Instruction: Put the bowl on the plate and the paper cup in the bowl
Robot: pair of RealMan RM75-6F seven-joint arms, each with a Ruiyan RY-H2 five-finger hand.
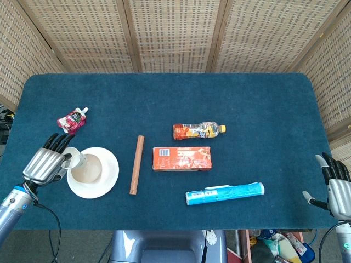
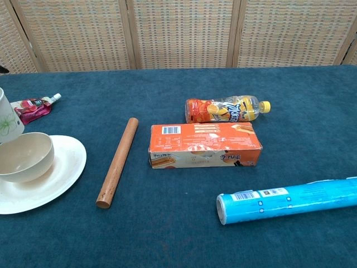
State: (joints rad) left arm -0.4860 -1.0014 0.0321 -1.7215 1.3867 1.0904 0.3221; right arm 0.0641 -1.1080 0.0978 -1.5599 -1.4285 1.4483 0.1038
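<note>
Left hand (image 1: 43, 165), lower left, apparently clamps thin white paper cup (image 1: 75, 158) sidewall—light, crushable; right hand (image 1: 335, 185) spread, idle.

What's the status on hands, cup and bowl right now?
Left hand holds paper cup beside bowl. Bowl sits on plate. Right hand open, idle. Nothing blocking the bowl.

Wooden rod (image 1: 136, 165), orange box (image 1: 181, 159), juice bottle (image 1: 199, 131), blue tube (image 1: 225, 193), red pouch (image 1: 72, 120) on blue table (image 1: 263, 115).
</note>
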